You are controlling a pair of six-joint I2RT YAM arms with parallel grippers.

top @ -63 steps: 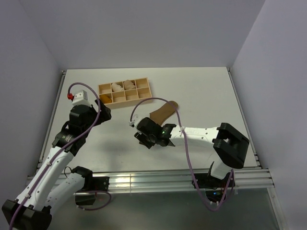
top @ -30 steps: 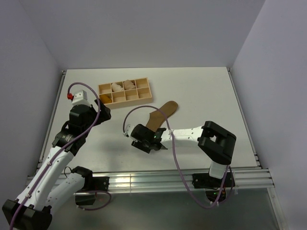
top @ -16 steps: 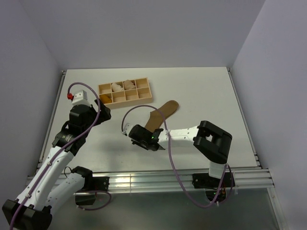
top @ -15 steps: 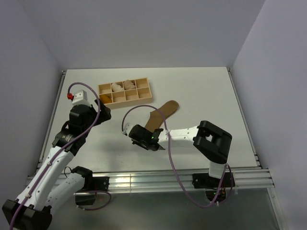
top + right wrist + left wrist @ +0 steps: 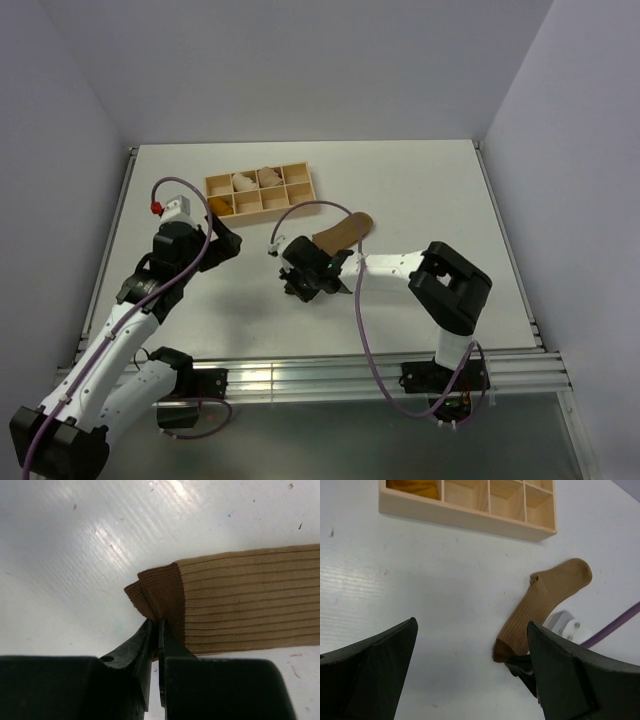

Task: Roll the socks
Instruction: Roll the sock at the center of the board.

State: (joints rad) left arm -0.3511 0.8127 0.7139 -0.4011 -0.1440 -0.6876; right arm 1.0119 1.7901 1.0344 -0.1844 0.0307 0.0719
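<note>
The white table (image 5: 420,190) carries everything. Of the 2 arms, the right arm (image 5: 400,268) reaches leftward across the table, low over its surface, and the left arm (image 5: 130,310) angles up toward the tray.

The pale wooden tray (image 5: 262,212) of 8 compartments sits at the far left. Mustard-orange fabric (image 5: 217,205) fills the left-end cell of its near row, and pale rolled bundles (image 5: 245,182) sit in 2 cells of the far row.

The ribbed olive-brown sock (image 5: 240,600) lies flat on the table, near the tray's right end but apart from it, toe pointing away from the arms.

The right gripper (image 5: 156,625) is pinched tight on the sock's darker brown cuff (image 5: 155,597), which bunches at the fingertips. The left gripper (image 5: 472,625) hangs above bare table with fingers spread wide, holding nothing.
</note>
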